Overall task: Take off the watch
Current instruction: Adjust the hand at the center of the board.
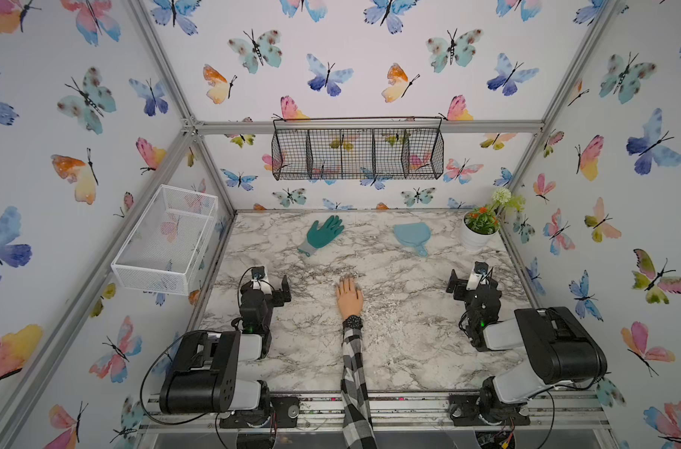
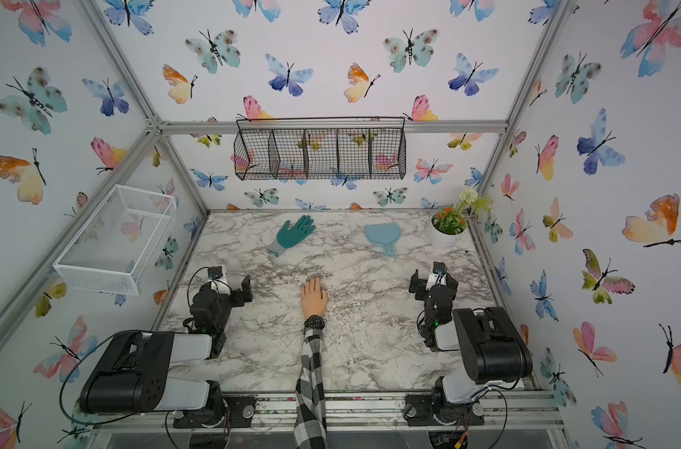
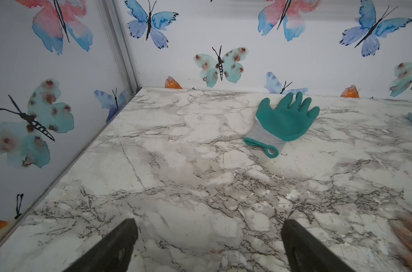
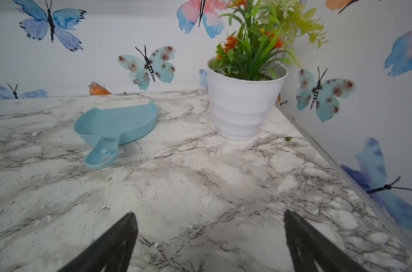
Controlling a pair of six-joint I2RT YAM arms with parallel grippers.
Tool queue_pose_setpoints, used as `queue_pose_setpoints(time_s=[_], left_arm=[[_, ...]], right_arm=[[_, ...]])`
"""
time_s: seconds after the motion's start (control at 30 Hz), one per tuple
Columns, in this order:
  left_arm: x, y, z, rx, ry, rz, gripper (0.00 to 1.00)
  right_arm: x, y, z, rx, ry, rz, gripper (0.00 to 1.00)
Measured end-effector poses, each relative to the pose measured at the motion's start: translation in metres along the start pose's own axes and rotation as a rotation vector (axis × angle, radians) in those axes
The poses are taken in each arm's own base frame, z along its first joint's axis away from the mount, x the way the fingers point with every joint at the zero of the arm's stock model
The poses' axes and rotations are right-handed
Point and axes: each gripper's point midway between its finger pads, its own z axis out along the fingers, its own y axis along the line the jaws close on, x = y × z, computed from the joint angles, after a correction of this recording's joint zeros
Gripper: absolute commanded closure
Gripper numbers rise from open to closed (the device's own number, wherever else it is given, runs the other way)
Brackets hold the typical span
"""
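Observation:
The watch (image 1: 352, 322) (image 2: 314, 322) is black with a round dial. It is strapped on the wrist of a mannequin hand (image 1: 348, 295) (image 2: 314, 295) that lies palm down mid-table, with a black-and-white plaid sleeve (image 1: 354, 373) behind it. My left gripper (image 1: 270, 282) (image 2: 231, 282) (image 3: 208, 221) stands open to the left of the hand and holds nothing. My right gripper (image 1: 467, 280) (image 2: 428, 278) (image 4: 208, 212) stands open to the right, well away from the hand, also with nothing in it. The left wrist view catches only the mannequin's fingertips (image 3: 409, 235); the watch is out of both wrist views.
A teal glove (image 1: 323, 233) (image 3: 286, 120) and a light blue dustpan (image 1: 412, 235) (image 4: 116, 122) lie at the back of the marble table. A white flower pot (image 1: 477, 233) (image 4: 242, 103) stands back right. A white mesh basket (image 1: 163, 241) and a black wire basket (image 1: 356, 153) hang on the walls.

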Motion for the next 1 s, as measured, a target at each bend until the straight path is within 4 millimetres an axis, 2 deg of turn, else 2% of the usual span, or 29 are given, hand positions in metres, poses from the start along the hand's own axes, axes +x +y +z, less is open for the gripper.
queue_pose_setpoints(time_s=[0.8,0.9,1.0], left_arm=[[-0.001,0.001,0.001,-0.008,-0.003,-0.001,0.02],[-0.01,0.003,0.006,-0.023,0.019,0.0,0.02],[-0.044,0.003,0.019,-0.04,0.019,-0.03,0.01]], right_arm=[[-0.001,-0.002,-0.001,0.013,-0.007,0.002,0.01],[-0.005,-0.005,-0.008,0.018,-0.027,0.006,0.01],[-0.016,-0.01,-0.015,0.039,-0.05,0.015,0.01]])
